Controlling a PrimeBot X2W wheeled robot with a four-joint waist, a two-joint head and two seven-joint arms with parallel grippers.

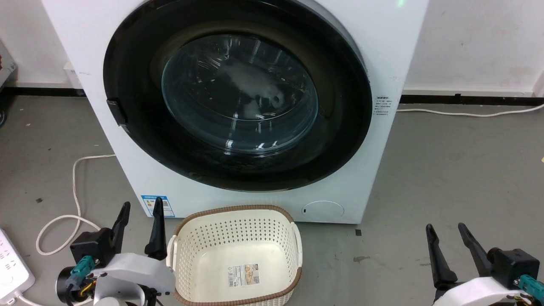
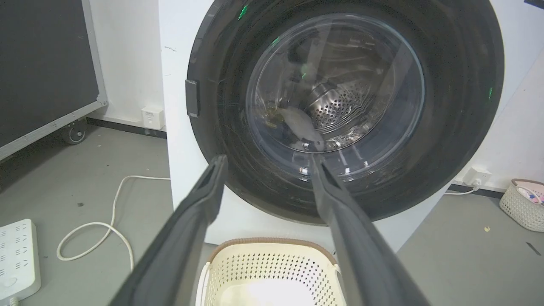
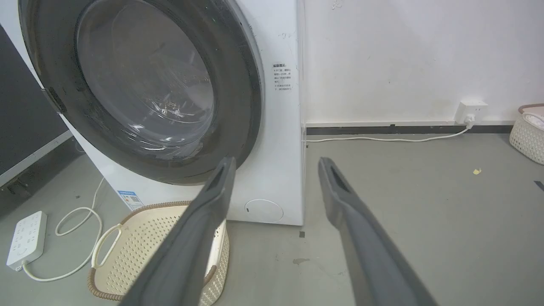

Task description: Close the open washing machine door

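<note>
The washing machine [image 1: 384,63] is a big white box straight ahead on the floor. Its round washing machine door [image 1: 340,106], with a glossy black rim and a glass bowl, lies flat against the machine's front; the steel drum shows through the glass. My left gripper [image 1: 142,203] is low at the left, open and empty, well short of the machine. My right gripper [image 1: 445,227] is low at the right, open and empty, off to the side of the machine. The left wrist view looks between the left gripper [image 2: 268,159] at the door [image 2: 459,106]. The right gripper [image 3: 277,161] points past the door [image 3: 238,85].
A cream perforated basket [image 1: 236,255] stands on the floor just before the machine, beside my left gripper. A white power strip [image 1: 12,263] and looped cable [image 1: 76,199] lie at the left. Another basket [image 3: 527,131] sits by the right wall. A dark wheeled case [image 2: 42,63] stands far left.
</note>
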